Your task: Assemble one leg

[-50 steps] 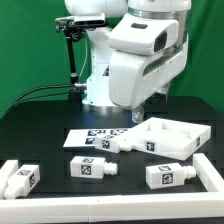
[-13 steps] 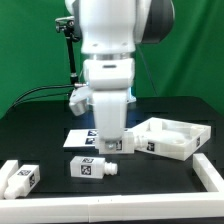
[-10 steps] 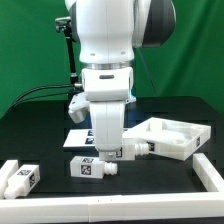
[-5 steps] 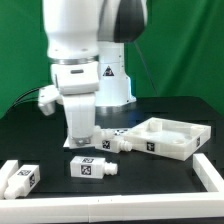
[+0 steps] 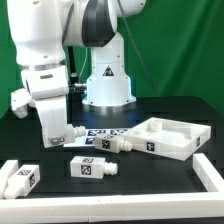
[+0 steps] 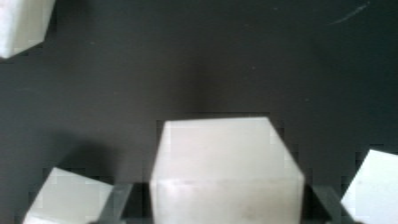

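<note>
Legs: 4. The held leg (image 6: 222, 160) is clamped in the pincer (image 5: 58, 138); on the tabletop (image 5: 150, 195) lie the near leg (image 5: 90, 168) just in front of the pincer, the right-side leg (image 5: 113, 144) to the exterior view's right of it, and the left-side leg (image 5: 20, 179) to its left. Tray (image 5: 172, 138): 1, well right of the pincer. Marker board (image 5: 98, 131): 1, just beside the pincer.

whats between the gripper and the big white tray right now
In the exterior view, a loose leg and the marker board lie between the tray and the gripper, which is shut on a second leg.
</note>
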Motion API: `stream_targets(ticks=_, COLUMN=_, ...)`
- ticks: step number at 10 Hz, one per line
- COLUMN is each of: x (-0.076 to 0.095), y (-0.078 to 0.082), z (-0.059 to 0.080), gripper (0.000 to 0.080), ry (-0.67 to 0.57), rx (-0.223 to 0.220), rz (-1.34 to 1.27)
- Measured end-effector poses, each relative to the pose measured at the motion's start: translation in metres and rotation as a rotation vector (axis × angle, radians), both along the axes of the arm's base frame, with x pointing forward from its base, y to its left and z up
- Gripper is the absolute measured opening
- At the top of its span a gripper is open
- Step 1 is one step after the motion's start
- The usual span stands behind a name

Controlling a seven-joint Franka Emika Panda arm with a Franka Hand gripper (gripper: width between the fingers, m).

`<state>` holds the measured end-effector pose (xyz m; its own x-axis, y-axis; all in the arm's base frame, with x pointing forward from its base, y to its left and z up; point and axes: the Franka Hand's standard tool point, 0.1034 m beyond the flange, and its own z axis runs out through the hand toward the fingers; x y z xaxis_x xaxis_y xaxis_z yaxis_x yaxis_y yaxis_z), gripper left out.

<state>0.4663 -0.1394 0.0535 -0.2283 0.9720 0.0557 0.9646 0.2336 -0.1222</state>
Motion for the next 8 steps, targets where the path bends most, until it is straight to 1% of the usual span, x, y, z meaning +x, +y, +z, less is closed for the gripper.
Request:
stream_targets(ticks=1, x=-0.002, y=-0.001, z=-0.003, gripper=0.0284, ry=0.005, rx=0.003, rz=0.004)
stream_targets(ticks=2, x=-0.017, y=-0.009, z=-0.018, gripper=0.0284, ry=0.03, rx=0.031, rz=0.083)
stream_targets(ticks=3, x=-0.033, y=-0.02, z=-0.03, gripper=0.0284, ry=0.035, rx=0.048, rz=0.112)
stream_targets(ticks=4, x=-0.055, y=-0.028, z=-0.04, gripper=0.0284, ry=0.045, rx=0.063, rz=0.116)
stream_targets(ticks=5, x=-0.07, y=-0.031, z=-0.045, gripper=0.0284, ry=0.058, rx=0.08, rz=0.124)
stream_targets(ticks=7, x=-0.071, y=-0.03, z=-0.045, gripper=0.0284, ry=0.05, rx=0.079, rz=0.109)
stream_targets(ticks=8, x=-0.07, y=-0.027, z=-0.045, gripper=0.0284, ry=0.043, rx=0.076, rz=0.1)
